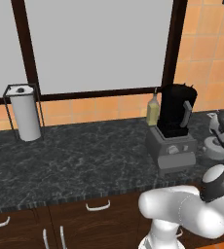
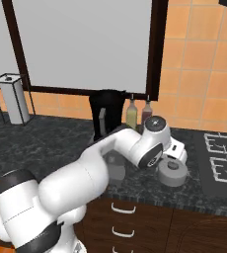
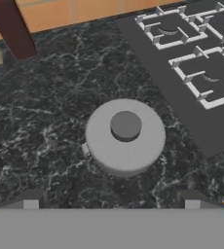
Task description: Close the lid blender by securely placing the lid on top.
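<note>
None of the real work is done yet, as far as you can judge from how things lie. Your end effector (image 3: pixel 112 199) hangs above the lid (image 3: pixel 125 136) with its two dark fingertips (image 3: pixel 32 198) spread wide, one to each side of the lid and clear of it, holding nothing. From the hand view you look almost straight down on the lid's small dark knob, which sits nearly midway between the tips, so the line-up for a grasp looks good.

The lid (image 2: pixel 172 173) lies flat on the dark marbled table (image 1: pixel 75 160), just beside the stove (image 2: pixel 221 158) and near the table's front edge. The blender (image 1: pixel 175 129) stands well apart from it, farther along the table toward the window, beside a yellowish bottle (image 1: pixel 153 109). Its black jar is open at the top, with no cap on it.

You have everything left to do: lower onto the lid, close on it, lift it, carry it over to the jar, and seat it squarely on the rim. A paper-towel roll (image 1: pixel 25 116) stands far off at the other end and is out of your way.
</note>
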